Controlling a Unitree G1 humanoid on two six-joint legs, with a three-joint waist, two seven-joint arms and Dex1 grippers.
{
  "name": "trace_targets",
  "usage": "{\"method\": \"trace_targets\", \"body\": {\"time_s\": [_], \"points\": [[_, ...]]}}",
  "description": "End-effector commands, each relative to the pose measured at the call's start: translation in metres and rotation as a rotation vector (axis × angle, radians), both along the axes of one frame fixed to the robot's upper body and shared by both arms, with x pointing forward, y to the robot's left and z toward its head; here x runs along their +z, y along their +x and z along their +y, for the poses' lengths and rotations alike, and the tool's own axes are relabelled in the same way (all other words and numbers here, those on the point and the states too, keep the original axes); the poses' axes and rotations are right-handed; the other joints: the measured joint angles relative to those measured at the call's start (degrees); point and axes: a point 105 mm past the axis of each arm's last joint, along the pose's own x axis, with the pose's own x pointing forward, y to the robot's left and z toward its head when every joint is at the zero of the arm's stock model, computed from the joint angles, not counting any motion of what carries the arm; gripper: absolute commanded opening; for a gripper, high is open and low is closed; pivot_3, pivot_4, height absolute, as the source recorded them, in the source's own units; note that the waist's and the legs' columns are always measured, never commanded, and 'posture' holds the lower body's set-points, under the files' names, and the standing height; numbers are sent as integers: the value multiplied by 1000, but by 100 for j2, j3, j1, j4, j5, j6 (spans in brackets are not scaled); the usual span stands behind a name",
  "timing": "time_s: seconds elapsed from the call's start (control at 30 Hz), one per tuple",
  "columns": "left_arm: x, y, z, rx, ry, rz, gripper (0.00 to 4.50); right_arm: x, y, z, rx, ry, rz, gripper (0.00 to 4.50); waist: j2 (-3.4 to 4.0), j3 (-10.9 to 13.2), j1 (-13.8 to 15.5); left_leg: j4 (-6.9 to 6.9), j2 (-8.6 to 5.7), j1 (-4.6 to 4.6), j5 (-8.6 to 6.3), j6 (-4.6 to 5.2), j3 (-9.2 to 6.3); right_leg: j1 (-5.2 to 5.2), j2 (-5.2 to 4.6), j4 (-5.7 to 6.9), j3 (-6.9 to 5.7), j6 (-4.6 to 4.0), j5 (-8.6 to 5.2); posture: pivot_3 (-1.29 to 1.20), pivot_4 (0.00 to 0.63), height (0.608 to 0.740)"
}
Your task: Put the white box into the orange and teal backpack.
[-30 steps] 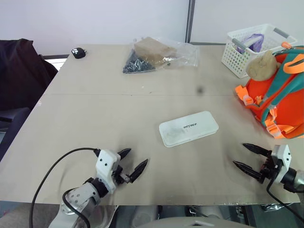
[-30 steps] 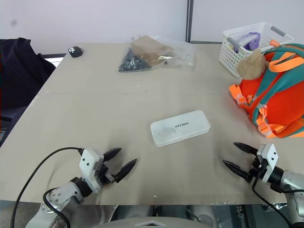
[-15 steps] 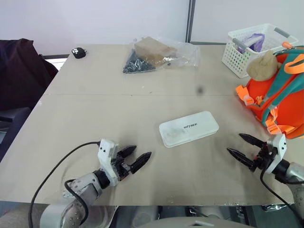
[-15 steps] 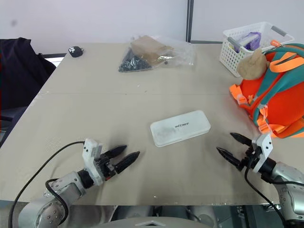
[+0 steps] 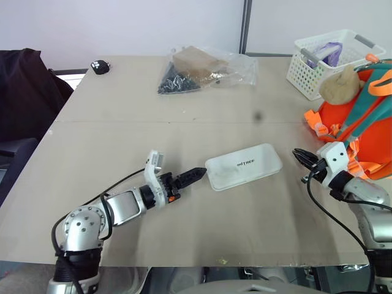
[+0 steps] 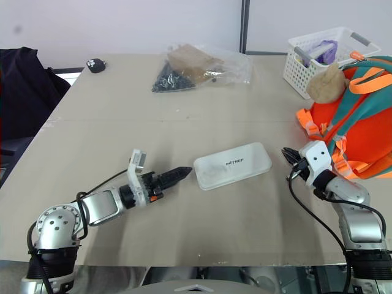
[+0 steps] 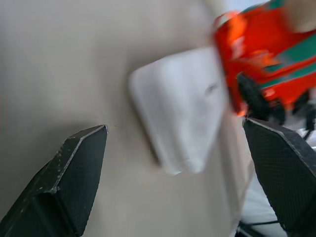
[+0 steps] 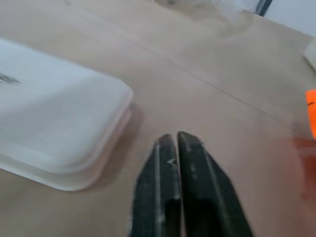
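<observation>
Jaws flanked the white box point(image 5: 243, 166) at both short ends, left set spread, right set pressed together and empty.

With the white box as landmark, flat on the counter point(image 5: 122, 122), its long axis ran roughly from one arm toward the other (slightly skewed). The left gripper point(image 5: 188, 176) sat just beside its left end, tips aimed at it and apart from it as far as I could judge; the right gripper point(image 5: 300, 156) stood near its right end, a little farther off. The orange and teal backpack point(image 5: 361, 122) lay beyond the box's right end, behind the right arm, so the left looked nearer for the pickup.
</observation>
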Motion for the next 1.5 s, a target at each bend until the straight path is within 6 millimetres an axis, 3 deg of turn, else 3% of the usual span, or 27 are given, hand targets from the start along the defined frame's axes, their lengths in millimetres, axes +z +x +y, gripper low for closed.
{"method": "trace_targets", "body": {"time_s": [0.03, 0.2, 0.37, 0.8, 1.03, 1.17, 1.2, 1.27, 1.37, 1.47, 1.5], "points": [[-4, 8, -9, 16, 1, 68, 4500, 11, 7, 0, -34, -32, -85, 60, 0, 0, -6, 1, -4, 0, 1, 0, 1, 1, -5, 0, 2, 0, 0, 0, 150, 725], [-12, 8, -32, -58, 28, 127, 4500, 4, 9, 16, 11, -59, -95, 60, 2, -2, -8, 2, -4, 6, 10, -15, -2, 5, 1, 2, 4, 0, 0, 0, 150, 725], [-22, 6, -39, -107, 76, 186, 4500, 1, 12, 34, 67, -79, -111, 60, 5, -4, -6, 3, -6, 11, 15, -22, -1, 5, 4, 13, 7, 0, 0, 0, 150, 725], [-5, 5, -58, -122, -107, 218, 4500, -8, -5, 78, 205, 11, -81, 60, 3, -7, -7, 3, -8, 11, 20, -32, -12, 5, -7, 17, 1, 1, 0, 0, 150, 725], [-6, 5, -61, -97, -166, 237, 4500, -7, -8, 85, 222, 51, -66, 60, 2, -7, -10, 3, -7, 12, 25, -40, -12, 6, -4, 19, 2, 1, 0, 0, 150, 725], [-8, 6, -61, -80, -169, 239, 3415, -6, -8, 83, 218, 51, -65, 0, 1, -6, -15, 3, -7, 12, 25, -40, -12, 5, -4, 20, 3, 1, 0, 0, 150, 725], [-7, 6, -61, -79, -176, 237, 2777, -6, -8, 83, 217, 53, -64, 0, 1, -6, -14, 3, -7, 12, 25, -40, -12, 5, -3, 20, 3, 1, 0, 0, 150, 725], [-6, 6, -62, -78, -188, 233, 1945, -6, -8, 82, 216, 54, -64, 0, -6, -8, -3, 3, -7, 11, 25, -40, -15, 5, -1, 20, 0, 1, 0, 0, 150, 725], [-4, 8, -63, -69, -204, 223, 956, -5, -9, 79, 206, 56, -76, 0, -8, -11, -16, 4, -7, 15, 26, -40, -14, 11, -2, 20, 1, 0, 0, 0, 150, 725], [1, 14, -58, -35, -211, 175, 923, 3, -10, 73, 168, 97, -114, 0, -9, -10, 5, 4, -8, 14, 26, -40, -16, 11, 3, 19, -1, 0, -1, 0, 150, 725], [3, 16, -56, -29, -208, 154, 923, 5, -11, 69, 153, 123, -120, 248, -9, -10, 4, 4, -10, 12, 26, -40, -16, 11, 7, 19, -3, 0, -1, 0, 150, 725]]}}
